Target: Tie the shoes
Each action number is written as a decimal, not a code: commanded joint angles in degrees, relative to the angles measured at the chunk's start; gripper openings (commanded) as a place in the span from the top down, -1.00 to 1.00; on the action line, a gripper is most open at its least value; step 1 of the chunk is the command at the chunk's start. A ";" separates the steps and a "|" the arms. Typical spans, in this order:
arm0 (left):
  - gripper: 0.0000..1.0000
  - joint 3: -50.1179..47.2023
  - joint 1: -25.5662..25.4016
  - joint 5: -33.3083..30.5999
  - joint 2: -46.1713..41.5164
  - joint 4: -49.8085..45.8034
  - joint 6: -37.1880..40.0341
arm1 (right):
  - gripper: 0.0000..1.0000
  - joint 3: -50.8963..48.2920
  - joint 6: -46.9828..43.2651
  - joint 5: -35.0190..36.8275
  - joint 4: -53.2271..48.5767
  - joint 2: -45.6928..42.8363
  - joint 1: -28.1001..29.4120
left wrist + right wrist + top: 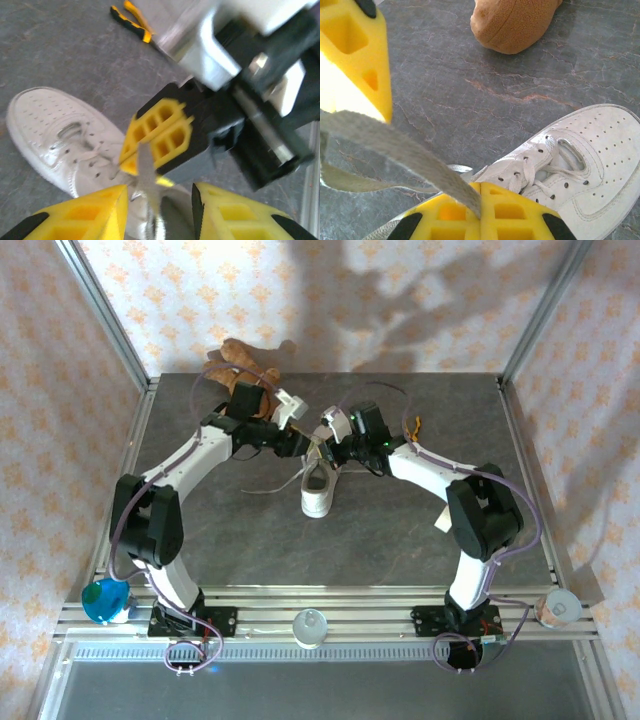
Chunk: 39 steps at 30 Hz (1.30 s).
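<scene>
At the middle of the table (400, 540) we see the sneaker (318, 492). Our right gripper (480, 204) clamps one lace (405, 150); our left gripper (160, 207) stands narrowly apart, this lace between its fingers.

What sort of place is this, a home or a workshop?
Probably a robot lab's test booth: a left arm and right arm bolted to a metal rail, an aluminium frame post beside wallpaper-patterned walls, and a grey tabletop holding practice props, a white sneaker and a teddy bear.
</scene>
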 commanded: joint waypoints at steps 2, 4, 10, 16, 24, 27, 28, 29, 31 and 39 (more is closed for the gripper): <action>0.15 -9.40 0.89 -0.10 -5.05 13.22 2.48 | 1.00 -0.39 1.10 0.47 4.19 -0.35 -0.20; 0.11 -13.02 1.24 0.23 -5.57 19.43 0.63 | 1.00 -0.38 1.14 0.47 4.11 -0.41 -0.19; -0.01 -19.47 1.80 1.86 -5.28 31.07 -3.21 | 1.00 -0.56 1.39 0.51 4.13 -0.63 -0.29; -0.03 -21.94 2.04 2.70 -4.16 30.98 -2.05 | 1.00 -0.91 1.75 0.55 4.32 -1.02 -0.64; -0.03 -22.59 2.04 3.32 -1.81 32.22 -2.48 | 1.00 -1.13 1.93 0.46 4.31 -1.53 -1.08; -0.03 -22.03 2.00 3.49 -0.58 31.80 -2.16 | 1.00 -1.41 2.12 0.47 4.52 -1.64 -1.17; -0.02 -21.81 2.04 3.58 -0.24 31.62 -2.06 | 1.00 -1.51 2.19 0.46 4.63 -1.72 -1.25; 0.01 -21.69 2.04 3.57 0.02 31.61 -2.05 | 1.00 -1.57 2.27 0.46 4.68 -1.73 -1.26; 0.26 -21.21 2.17 3.79 0.46 31.24 -1.96 | 1.00 -1.63 2.28 0.38 4.76 -1.64 -1.23; 1.00 -16.88 2.62 2.40 -6.68 25.14 -0.58 | 0.86 -1.87 3.42 0.79 5.18 -2.49 -1.56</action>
